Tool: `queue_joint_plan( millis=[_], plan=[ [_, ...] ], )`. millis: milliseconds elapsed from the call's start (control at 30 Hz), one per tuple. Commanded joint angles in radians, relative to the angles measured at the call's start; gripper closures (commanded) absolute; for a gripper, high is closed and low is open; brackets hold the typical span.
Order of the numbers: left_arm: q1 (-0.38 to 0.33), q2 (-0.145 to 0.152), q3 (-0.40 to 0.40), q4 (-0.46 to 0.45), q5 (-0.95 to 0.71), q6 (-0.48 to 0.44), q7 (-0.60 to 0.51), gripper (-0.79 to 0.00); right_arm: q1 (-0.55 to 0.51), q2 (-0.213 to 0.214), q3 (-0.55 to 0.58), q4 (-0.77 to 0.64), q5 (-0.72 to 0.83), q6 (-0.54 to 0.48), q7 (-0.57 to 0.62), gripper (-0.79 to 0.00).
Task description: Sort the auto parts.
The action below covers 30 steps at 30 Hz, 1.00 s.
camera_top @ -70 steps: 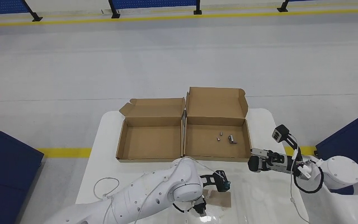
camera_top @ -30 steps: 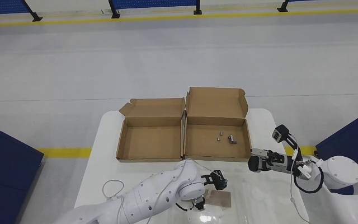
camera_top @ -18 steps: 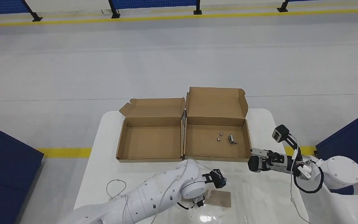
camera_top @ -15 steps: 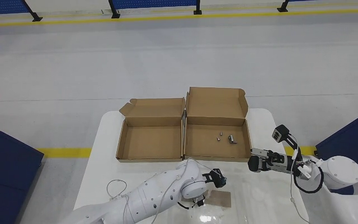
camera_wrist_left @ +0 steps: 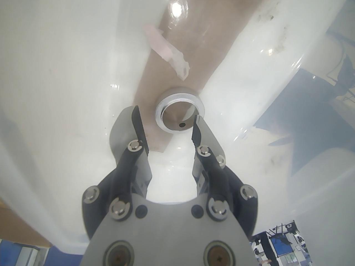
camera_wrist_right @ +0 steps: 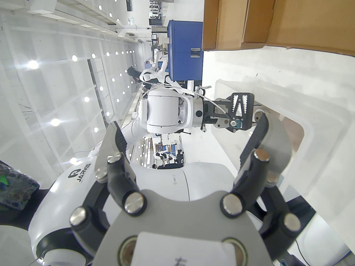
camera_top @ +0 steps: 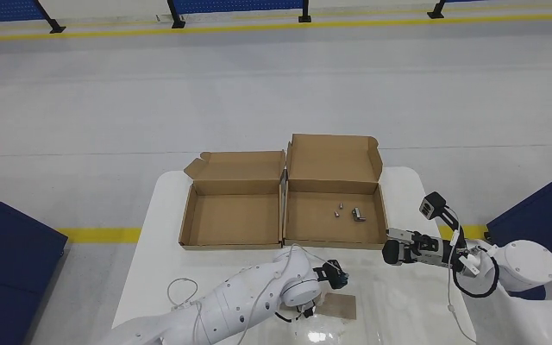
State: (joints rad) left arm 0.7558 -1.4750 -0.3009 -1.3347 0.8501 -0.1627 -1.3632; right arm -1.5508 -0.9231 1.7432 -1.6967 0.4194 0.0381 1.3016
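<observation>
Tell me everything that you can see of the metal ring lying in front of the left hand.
The metal ring is a short, thick-walled collar of shiny silver metal, with one small dark hole in its inner wall. It rests on one flat end, with its opening toward the wrist camera, on a brown sheet near that sheet's edge, inside a white plastic tub. It lies between the open fingers of the left hand. One fingertip overlaps its rim, but I cannot tell whether they touch.

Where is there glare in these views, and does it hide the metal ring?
Left wrist view: a bright glint lies on the brown card, away from the metal ring, which shows plainly. Right wrist view: ceiling lamps glare brightly.
</observation>
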Motion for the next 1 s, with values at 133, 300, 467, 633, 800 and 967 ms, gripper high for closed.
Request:
queue_joint_plan(
  millis=[133,300,467,633,800,967],
  plan=[
    [0.005,0.000,-0.011,-0.002,0.025,-0.002,0.009,-0.326,0.000,0.000,0.000,0.000,0.000,0.000,0.000,-0.785],
    [0.015,0.000,-0.014,-0.001,0.039,-0.003,-0.004,-0.329,0.000,0.000,0.000,0.000,0.000,0.000,0.000,-0.785],
    [0.019,-0.008,-0.014,0.011,0.041,-0.011,-0.002,-0.332,0.000,0.000,0.000,0.000,0.000,0.000,0.000,-0.785],
    [0.021,-0.015,-0.017,0.020,0.045,-0.015,0.003,-0.339,0.000,0.000,0.000,0.000,0.000,0.000,0.000,-0.785],
    [0.023,-0.018,-0.025,0.014,0.064,-0.003,0.007,-0.339,0.000,0.000,0.000,0.000,0.000,0.000,0.000,-0.785],
    [0.031,-0.015,-0.035,-0.005,0.080,0.000,-0.007,-0.336,0.000,0.000,0.000,0.000,0.000,0.000,0.000,-0.785]
  ],
)
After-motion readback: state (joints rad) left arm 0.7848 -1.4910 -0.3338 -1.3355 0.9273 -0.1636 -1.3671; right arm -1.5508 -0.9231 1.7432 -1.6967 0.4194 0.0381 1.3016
